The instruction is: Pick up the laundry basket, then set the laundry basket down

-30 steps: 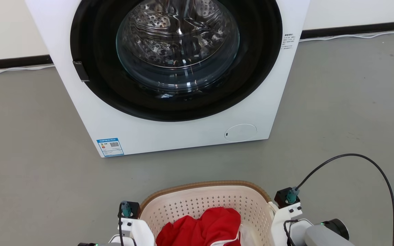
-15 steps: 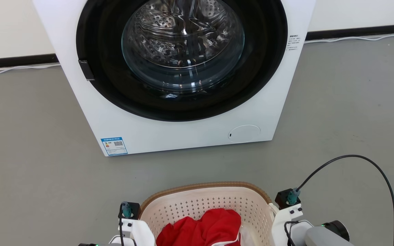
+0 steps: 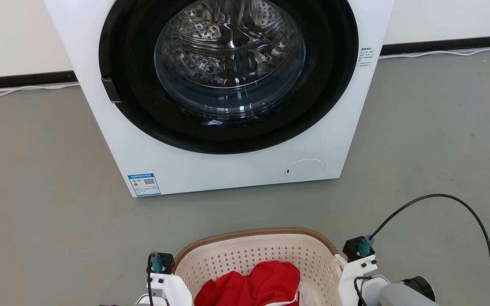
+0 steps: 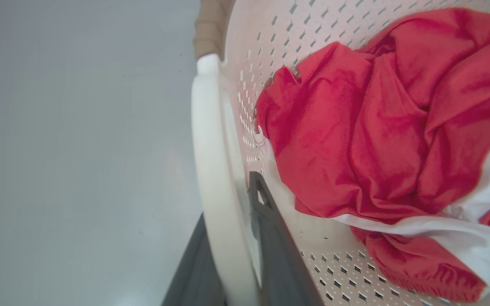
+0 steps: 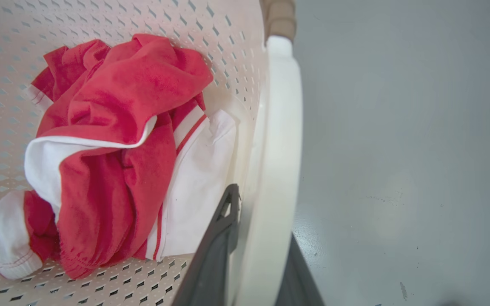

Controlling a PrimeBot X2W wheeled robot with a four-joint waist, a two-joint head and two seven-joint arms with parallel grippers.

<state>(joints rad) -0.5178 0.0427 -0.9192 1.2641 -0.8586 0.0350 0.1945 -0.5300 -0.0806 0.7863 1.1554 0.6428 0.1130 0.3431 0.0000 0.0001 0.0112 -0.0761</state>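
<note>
Bright, even, diffuse light fills the head view, which is sharp throughout. The smooth grey floor (image 3: 36, 170) carries only a faint, soft shadow along the foot of the white front-loading washing machine (image 3: 236, 170), whose round glass door (image 3: 230, 55) shows pale streaked reflections. In both wrist views the cream-white perforated plastic laundry basket (image 4: 270, 38) curves with wide-angle distortion, its white handle (image 5: 279, 127) nearly washed out. The crumpled red-and-white cloth (image 4: 377, 127) looks slightly blurred.
</note>
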